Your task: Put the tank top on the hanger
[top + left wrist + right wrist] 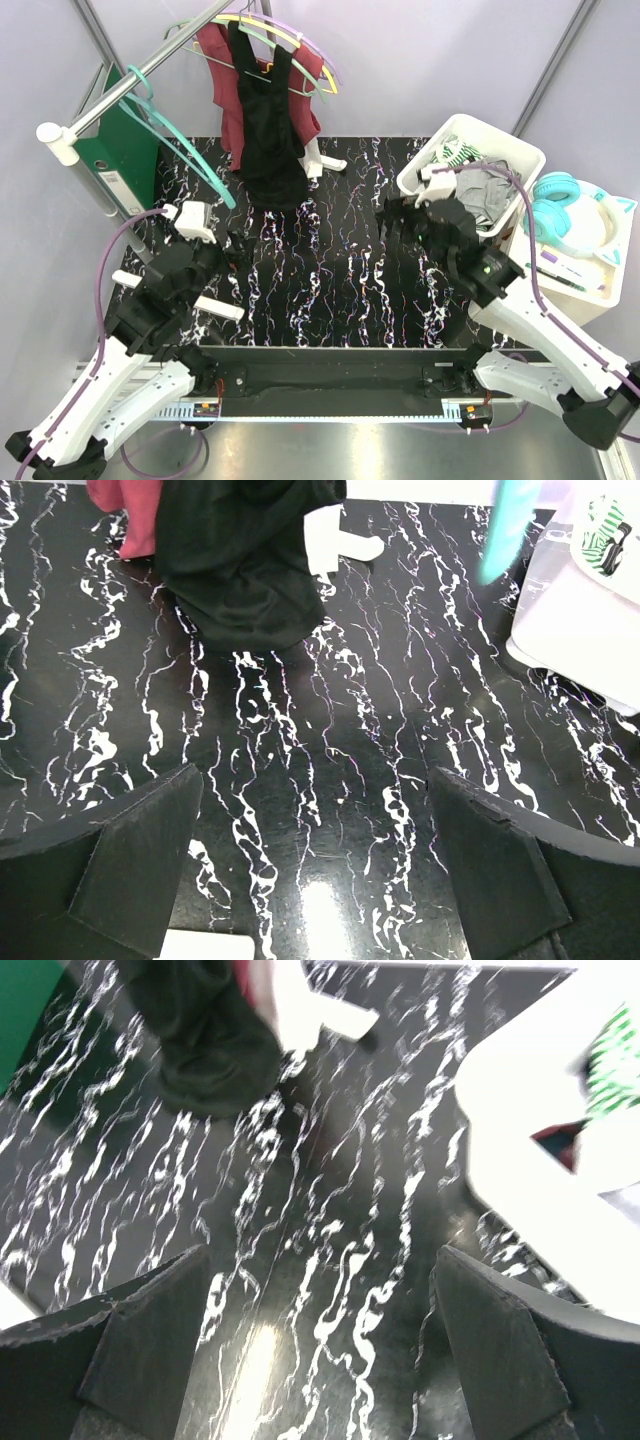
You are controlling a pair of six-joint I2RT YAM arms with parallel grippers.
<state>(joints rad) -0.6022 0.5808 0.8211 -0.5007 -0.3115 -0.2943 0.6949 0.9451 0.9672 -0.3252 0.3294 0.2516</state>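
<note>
The light grey tank top (487,196) lies crumpled in the white basket (425,178) at the right back of the table. The teal hanger (178,138) hangs from the rack's rail at the left; it shows as a teal blur in the left wrist view (510,525). My left gripper (232,250) is open and empty, high over the marbled table left of centre (315,780). My right gripper (400,215) is open and empty, just left of the basket (320,1260). The basket's wall shows in the right wrist view (530,1150).
A black top (268,125) and a maroon top (222,70) hang on other hangers at the back centre, reaching down to the table. A green binder (125,150) stands at the left. Teal headphones (560,215) lie in a white tray at the far right.
</note>
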